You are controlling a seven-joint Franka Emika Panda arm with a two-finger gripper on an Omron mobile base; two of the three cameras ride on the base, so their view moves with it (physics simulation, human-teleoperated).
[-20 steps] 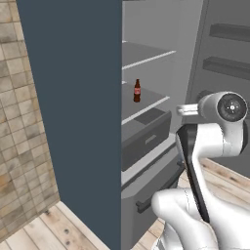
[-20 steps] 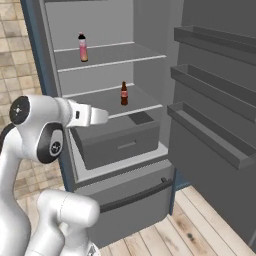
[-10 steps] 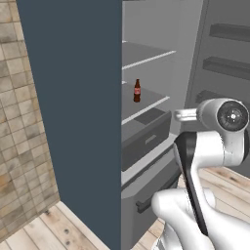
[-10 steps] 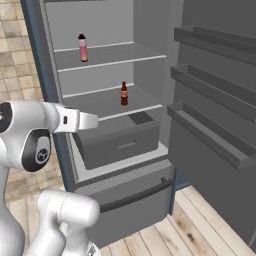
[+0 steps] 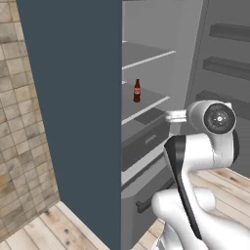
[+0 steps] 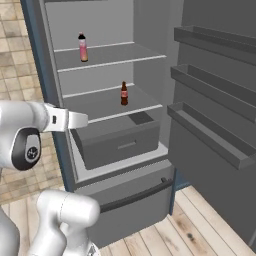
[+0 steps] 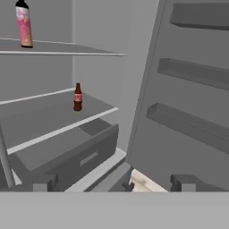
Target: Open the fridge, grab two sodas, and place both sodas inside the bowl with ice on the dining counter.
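The fridge [image 6: 107, 67] stands open, its door [image 6: 215, 90] swung out to the right. A dark-brown cola soda [image 6: 124, 93] with a red label stands upright on the middle shelf, also seen in the left base view [image 5: 137, 91] and the hand view [image 7: 78, 97]. A pink-orange soda [image 6: 82, 47] with a black cap stands on the shelf above [image 7: 23, 24]. My gripper [image 7: 114, 183] is open and holds nothing. It hangs in front of the fridge, well short of both bottles. The bowl and the dining counter are out of view.
A grey inner drawer [image 6: 120, 142] sits pulled partly out below the cola shelf. Under it is the lower drawer with a dark bar handle [image 6: 137, 196]. Door shelves [image 6: 210, 132] jut out on the right. A tiled wall [image 5: 19, 146] and wood floor [image 6: 200, 225] surround the fridge.
The arm has drawn back a little from the fridge, toward the left in the right base view. The bottles have not moved and the gripper stays open.
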